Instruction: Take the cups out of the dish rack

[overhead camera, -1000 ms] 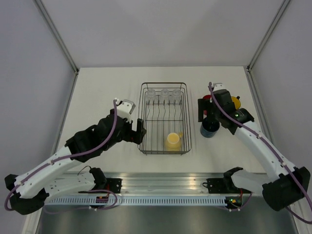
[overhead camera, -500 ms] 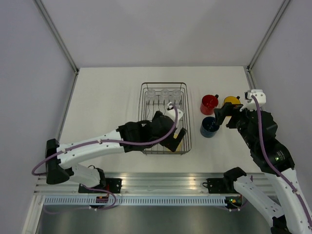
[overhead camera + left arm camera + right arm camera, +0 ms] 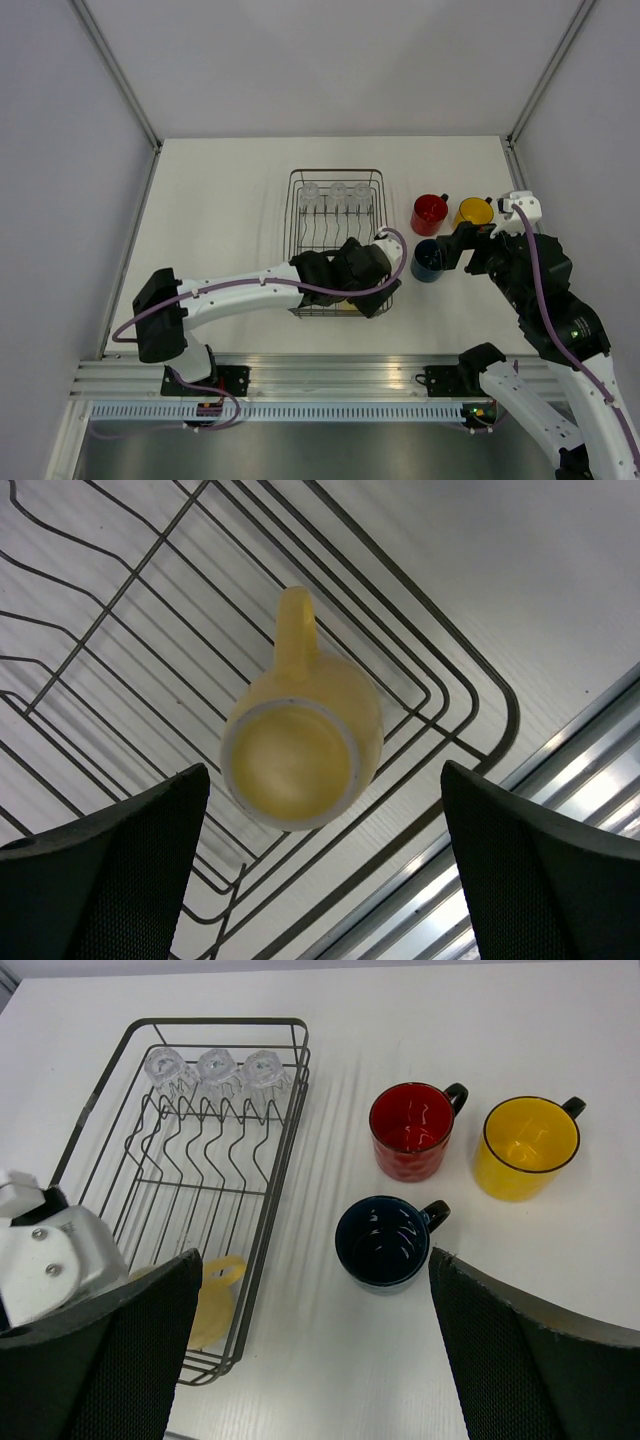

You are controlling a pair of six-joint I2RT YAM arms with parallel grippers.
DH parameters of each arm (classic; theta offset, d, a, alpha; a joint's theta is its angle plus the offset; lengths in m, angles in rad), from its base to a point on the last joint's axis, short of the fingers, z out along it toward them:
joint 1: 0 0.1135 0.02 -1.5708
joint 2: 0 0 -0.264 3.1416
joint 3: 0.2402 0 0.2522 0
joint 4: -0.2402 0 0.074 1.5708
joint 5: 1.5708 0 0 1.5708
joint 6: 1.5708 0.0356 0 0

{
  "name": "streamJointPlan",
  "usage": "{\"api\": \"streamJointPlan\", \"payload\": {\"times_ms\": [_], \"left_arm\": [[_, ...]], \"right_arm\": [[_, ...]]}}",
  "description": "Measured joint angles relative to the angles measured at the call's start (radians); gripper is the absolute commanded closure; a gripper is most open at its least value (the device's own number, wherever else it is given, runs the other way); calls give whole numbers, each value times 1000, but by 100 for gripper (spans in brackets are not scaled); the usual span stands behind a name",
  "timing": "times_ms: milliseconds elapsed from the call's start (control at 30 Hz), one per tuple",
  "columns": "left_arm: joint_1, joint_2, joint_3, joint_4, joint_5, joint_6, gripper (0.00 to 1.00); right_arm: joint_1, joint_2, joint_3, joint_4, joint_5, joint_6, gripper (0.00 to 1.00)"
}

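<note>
The dark wire dish rack (image 3: pixel 335 178) stands mid-table. Three clear glass tumblers (image 3: pixel 337 194) sit along its far end and also show in the right wrist view (image 3: pixel 214 1068). My left gripper (image 3: pixel 368 283) is open and hovers over the rack's near right corner. Directly below it lies a pale cream-yellow mug (image 3: pixel 300 745), which the top view hides. The red mug (image 3: pixel 429 213), yellow mug (image 3: pixel 472 212) and dark blue mug (image 3: pixel 427 260) stand upright on the table right of the rack. My right gripper (image 3: pixel 465 247) is open and empty, raised just right of the blue mug (image 3: pixel 383 1242).
A metal rail (image 3: pixel 330 375) runs along the table's near edge, close to the rack's near end. Frame posts (image 3: pixel 530 95) stand at the far corners. The left arm's forearm (image 3: pixel 250 290) crosses the rack's near left corner.
My left arm swung from the rack's left side to over its near right corner, above the cream mug. My right gripper rose and drew back to the right.
</note>
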Motion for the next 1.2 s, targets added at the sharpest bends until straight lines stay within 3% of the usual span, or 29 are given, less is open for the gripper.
{"api": "streamJointPlan", "payload": {"times_ms": [233,467,867,967,1000,1100,1200], "left_arm": [[97,14,-63,69,69,4,0],[101,89,-64,102,141,6,2],[111,135,-75,142,169,6,18],[116,135,-77,149,182,6,37],[117,135,-77,152,185,8,52],[120,134,-79,155,188,9,82],[120,130,-80,155,188,9,98]], "right_arm": [[0,-5,0,-2,-26,-5,2],[0,-5,0,-1,-43,-6,2],[0,-5,-1,-1,-55,-14,2],[0,-5,-3,-1,-61,-17,2],[0,-5,-3,-1,-62,-17,2],[0,-5,-4,-1,-68,-18,2],[0,-6,-6,1,-70,-18,2]]}}
